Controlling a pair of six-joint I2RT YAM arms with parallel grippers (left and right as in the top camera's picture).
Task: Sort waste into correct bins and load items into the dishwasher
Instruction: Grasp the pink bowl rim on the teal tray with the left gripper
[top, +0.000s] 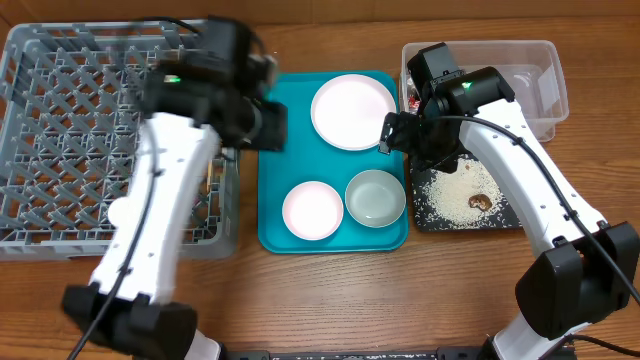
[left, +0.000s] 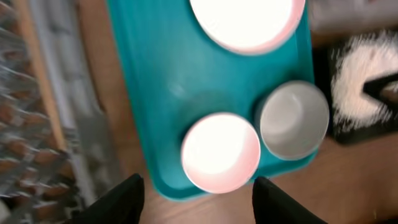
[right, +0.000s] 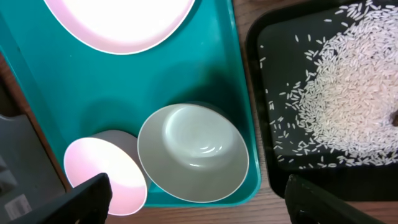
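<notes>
A wooden chopstick (left: 38, 74) lies in the grey rack (top: 60, 120), its long axis along the right wall, running near to far. The left gripper (left: 198, 186) and right gripper (right: 198, 186) both gape empty over the teal tray (top: 275, 120).

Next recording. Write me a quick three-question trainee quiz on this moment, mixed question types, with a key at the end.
1. True or false: the rice lies in the black tray.
2. How many dishes sit on the teal tray?
3. The right gripper is: A open, holding nothing; B shut on a cup; C shut on a tissue.
Key: 1 true; 2 three: the plate, the white bowl and the pale bowl; 3 A.
</notes>
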